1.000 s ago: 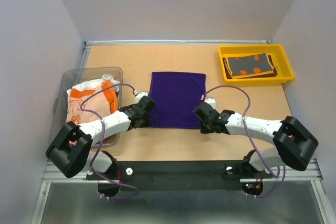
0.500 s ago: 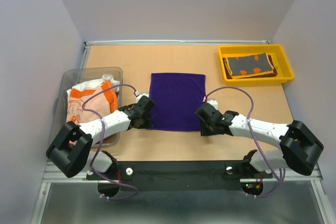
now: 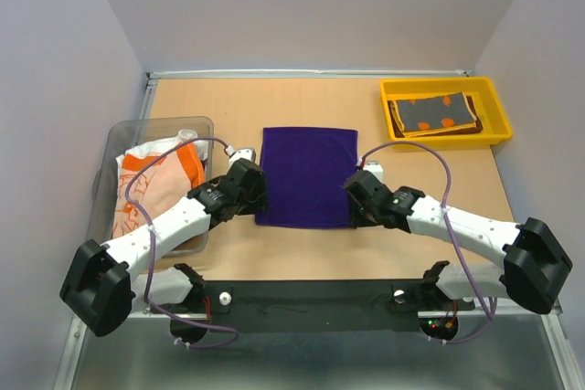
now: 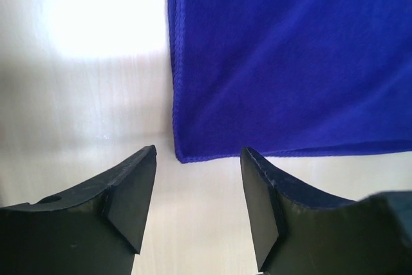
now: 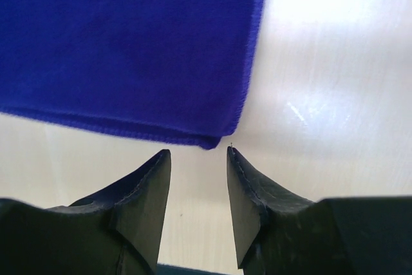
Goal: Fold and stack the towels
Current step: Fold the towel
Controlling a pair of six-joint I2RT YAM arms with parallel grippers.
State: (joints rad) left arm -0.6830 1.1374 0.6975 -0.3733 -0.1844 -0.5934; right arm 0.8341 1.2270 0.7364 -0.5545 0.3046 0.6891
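A deep purple towel (image 3: 307,175) lies flat in the middle of the table. My left gripper (image 3: 257,198) is open and empty just short of its near left corner (image 4: 183,157). My right gripper (image 3: 352,200) is open and empty just short of its near right corner (image 5: 215,143). Neither touches the cloth. An orange-and-white patterned towel (image 3: 151,184) lies crumpled in the clear bin (image 3: 110,148) at the left. Folded towels (image 3: 437,115), a grey one with orange marks on top of a dark brown one, lie in the yellow tray (image 3: 492,102) at the back right.
The clear bin stands close beside my left arm. The table's near edge and a black rail (image 3: 311,300) run just behind both grippers. Walls close in the table at the left, back and right.
Both grippers have stayed by the purple towel's near corners. The left arm has risen and its elbow moved out to the left. The towel has not moved.
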